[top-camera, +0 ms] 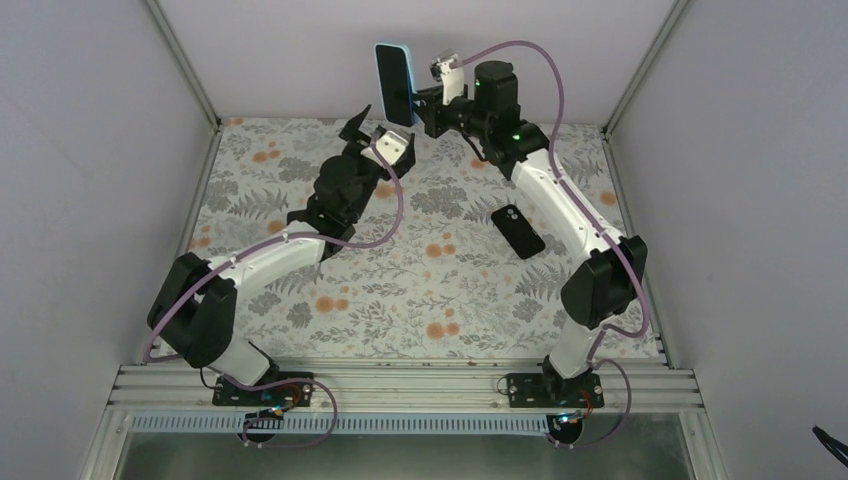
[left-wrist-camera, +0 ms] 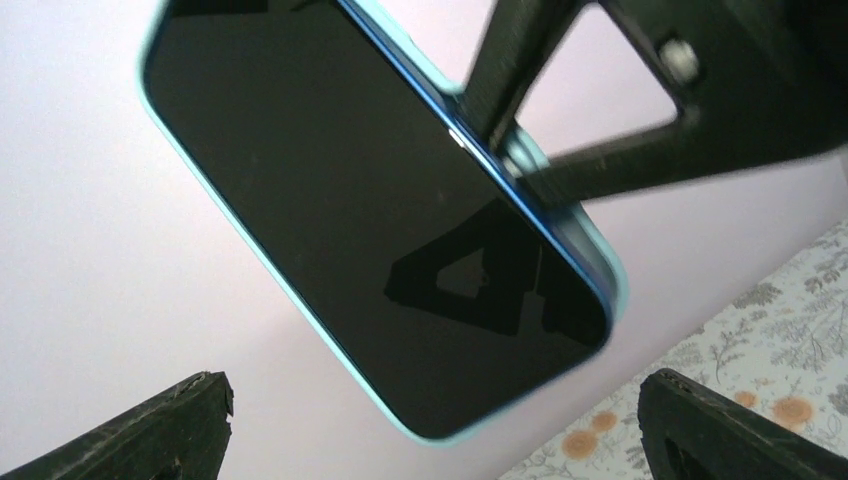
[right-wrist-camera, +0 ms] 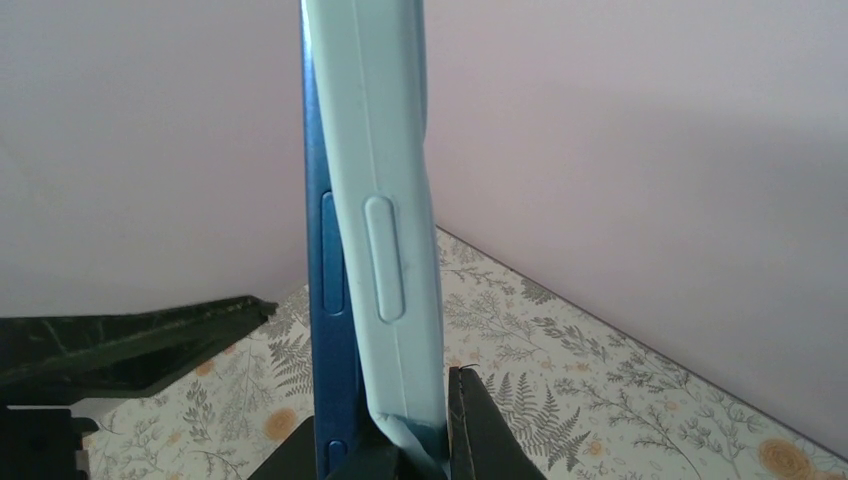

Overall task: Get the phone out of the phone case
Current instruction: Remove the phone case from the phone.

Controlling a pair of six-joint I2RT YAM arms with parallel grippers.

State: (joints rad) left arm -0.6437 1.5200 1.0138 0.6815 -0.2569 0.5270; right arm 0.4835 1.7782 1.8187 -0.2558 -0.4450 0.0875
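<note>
A phone with a dark screen sits in a light blue case, held upright high at the back by my right gripper, which is shut on the case's long side edge. In the right wrist view the dark blue phone edge stands beside the case, and the case's long side edge is peeled away from it at the gripper. My left gripper is open just below the phone. In its own view the screen fills the frame above the spread fingertips.
A second black phone lies flat on the floral table mat, right of centre. White walls close in the back and both sides. The left arm shows at the left of the right wrist view.
</note>
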